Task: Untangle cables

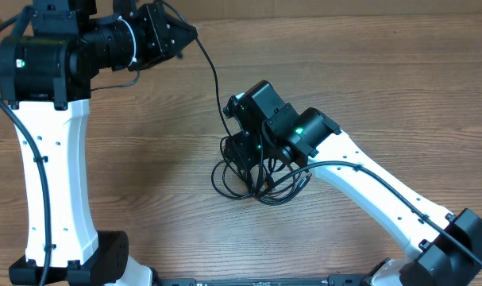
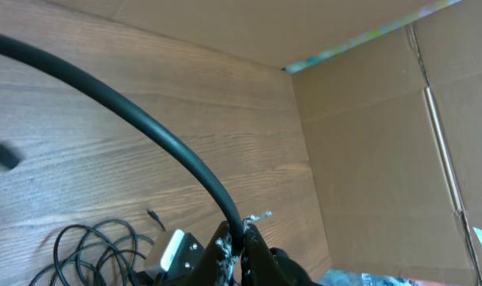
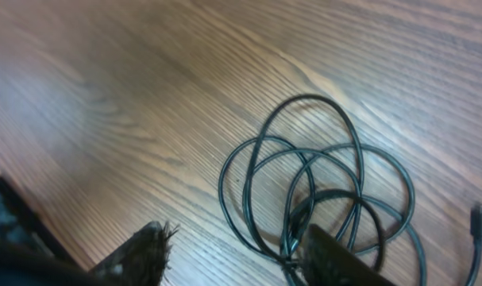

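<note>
Our left hand (image 2: 239,238) is up at the far left, squeezed shut on one long cable (image 1: 213,75). That cable runs from the hand over the wooden surface (image 1: 145,175) and down into the pile of cables (image 1: 256,175) in the middle.

Our right hand (image 3: 237,256) hangs low over that pile. Its two fingers (image 3: 149,248) are about half open and closing, and we see nothing held between them. The loops lie just in front of it. One finger may be touching a loop, but we cannot tell. A small plug (image 3: 479,218) lies to the right of the loops.

We think the job is only a little way along. The long cable is partly out of the pile, but its other end goes into the mess. The rest are looped over and under each other in one bundle. No cable lies all by itself yet. What is left, we think, is to pull the long cable free and then part the others one by one.
</note>
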{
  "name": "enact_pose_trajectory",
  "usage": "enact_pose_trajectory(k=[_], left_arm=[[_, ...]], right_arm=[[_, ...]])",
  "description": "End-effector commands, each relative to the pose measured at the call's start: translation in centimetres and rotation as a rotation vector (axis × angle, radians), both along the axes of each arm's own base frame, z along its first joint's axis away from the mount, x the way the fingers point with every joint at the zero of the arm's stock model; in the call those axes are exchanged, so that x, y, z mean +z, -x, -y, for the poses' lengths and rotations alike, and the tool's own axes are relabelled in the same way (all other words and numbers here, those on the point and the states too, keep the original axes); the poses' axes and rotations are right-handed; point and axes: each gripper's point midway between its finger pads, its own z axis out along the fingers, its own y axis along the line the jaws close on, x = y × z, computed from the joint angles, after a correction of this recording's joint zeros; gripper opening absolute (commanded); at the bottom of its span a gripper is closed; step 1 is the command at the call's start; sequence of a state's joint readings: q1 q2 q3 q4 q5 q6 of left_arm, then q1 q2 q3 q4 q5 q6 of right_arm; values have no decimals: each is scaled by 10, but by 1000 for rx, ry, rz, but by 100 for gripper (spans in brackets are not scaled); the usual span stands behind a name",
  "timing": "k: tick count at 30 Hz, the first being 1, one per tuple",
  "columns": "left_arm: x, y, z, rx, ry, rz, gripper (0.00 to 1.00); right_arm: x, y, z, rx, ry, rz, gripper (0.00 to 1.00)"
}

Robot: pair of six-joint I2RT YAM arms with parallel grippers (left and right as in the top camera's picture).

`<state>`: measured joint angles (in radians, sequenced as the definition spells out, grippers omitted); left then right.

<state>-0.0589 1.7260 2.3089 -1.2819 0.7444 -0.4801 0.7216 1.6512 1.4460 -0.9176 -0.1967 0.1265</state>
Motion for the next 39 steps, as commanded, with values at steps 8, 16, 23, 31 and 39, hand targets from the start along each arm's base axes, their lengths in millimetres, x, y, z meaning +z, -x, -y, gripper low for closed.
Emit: enact_pose_trajectory(k=[8, 16, 23, 31, 39], left_arm=[[-14, 5, -69, 345, -271, -43, 4], [-56, 22, -114, 498, -502, -214, 6], [-63, 41, -84, 358, -403, -293, 68], [-31, 69, -4, -133, -147, -154, 100], [-23, 84, 24, -283, -115, -91, 95]], right_arm=[[5, -1, 7, -147, -1, -45, 4], [82, 13, -8, -154, -213, -60, 4], [186, 22, -7, -152, -420, 55, 4], [271, 9, 0, -314, -672, 151, 4], [337, -23, 5, -436, -906, 330, 4]])
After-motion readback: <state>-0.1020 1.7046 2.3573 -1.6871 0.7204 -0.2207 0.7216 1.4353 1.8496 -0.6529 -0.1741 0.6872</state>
